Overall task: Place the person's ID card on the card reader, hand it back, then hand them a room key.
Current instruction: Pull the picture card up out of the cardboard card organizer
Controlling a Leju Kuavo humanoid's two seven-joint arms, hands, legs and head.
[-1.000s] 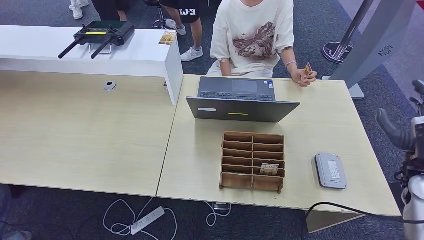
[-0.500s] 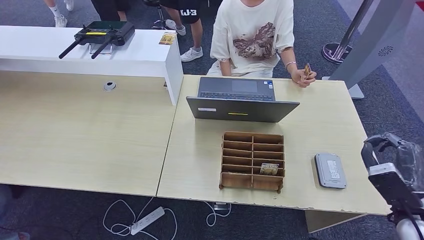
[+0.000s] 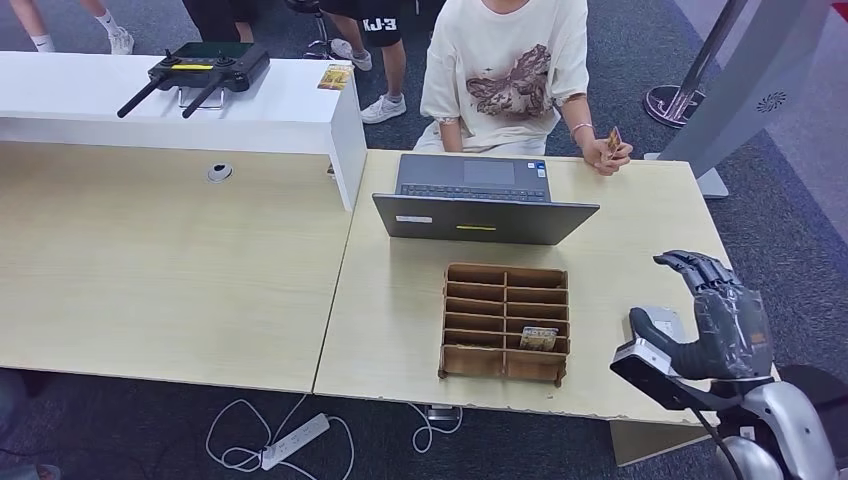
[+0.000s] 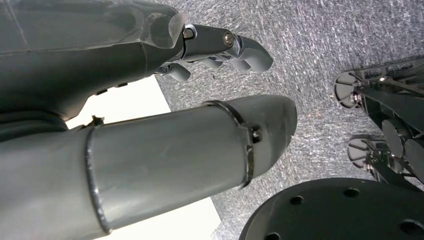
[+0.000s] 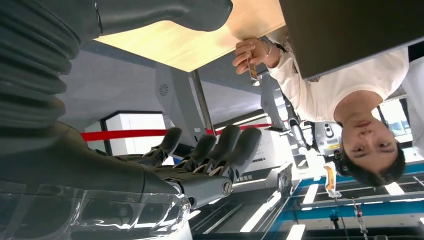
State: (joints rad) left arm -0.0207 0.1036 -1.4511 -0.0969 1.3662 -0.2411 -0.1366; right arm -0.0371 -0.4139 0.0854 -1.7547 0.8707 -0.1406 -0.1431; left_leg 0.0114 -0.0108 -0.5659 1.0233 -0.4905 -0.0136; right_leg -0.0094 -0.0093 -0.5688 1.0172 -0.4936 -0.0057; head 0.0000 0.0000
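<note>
I read the right robot hand (image 3: 722,318) raised above the near right corner of the table (image 3: 650,240), fingers (image 5: 235,145) loosely spread and slightly curled, nothing in its grasp; my right wrist view confirms the fingers apart and empty. The grey card reader (image 3: 652,322) lies on the table directly under that hand, partly hidden by its thumb and wrist; the hand does not touch it. The ID card (image 3: 616,139) is well ahead of the hand, at the far edge of the table, pinched upright in the person's hand (image 3: 606,153); the right wrist view shows the same card (image 5: 253,70) held at the table edge. To the left of the hand stands a wooden compartment rack (image 3: 506,322), with a room key card (image 3: 538,338) in one of its near right slots. Beyond the rack sits an open laptop (image 3: 485,200), screen back facing me. My left robot hand (image 4: 150,100) hangs over grey carpet, fingers curled loosely, holding nothing that I can see; how far it is closed I cannot tell.
</note>
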